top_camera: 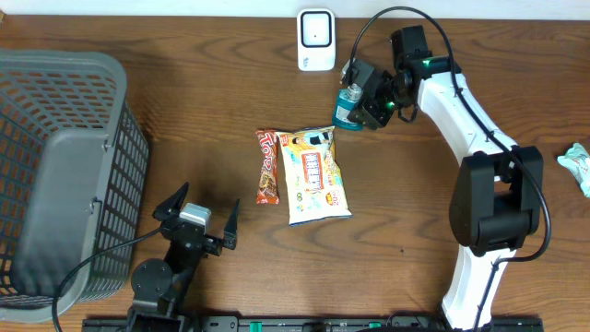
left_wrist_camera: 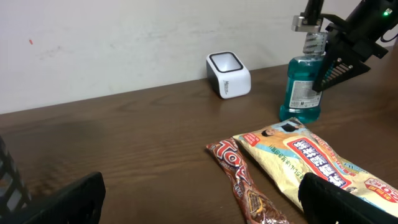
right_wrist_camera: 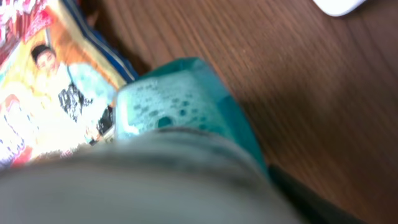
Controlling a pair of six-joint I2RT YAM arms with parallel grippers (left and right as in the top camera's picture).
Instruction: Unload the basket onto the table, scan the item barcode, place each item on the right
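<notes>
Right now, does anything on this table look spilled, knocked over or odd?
Nothing is spilled or broken. The blue bottle stands upright near the scanner, its liquid foamy. One stray: a crumpled pale packet lying alone past the right arm, far from the snack bag and candy bar.

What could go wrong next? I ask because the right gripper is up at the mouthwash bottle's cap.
The mouthwash bottle stands upright, with the right gripper high at its neck; a push there could tip it onto the snack bag. Its label may also not face the scanner, so the scan might fail.
</notes>
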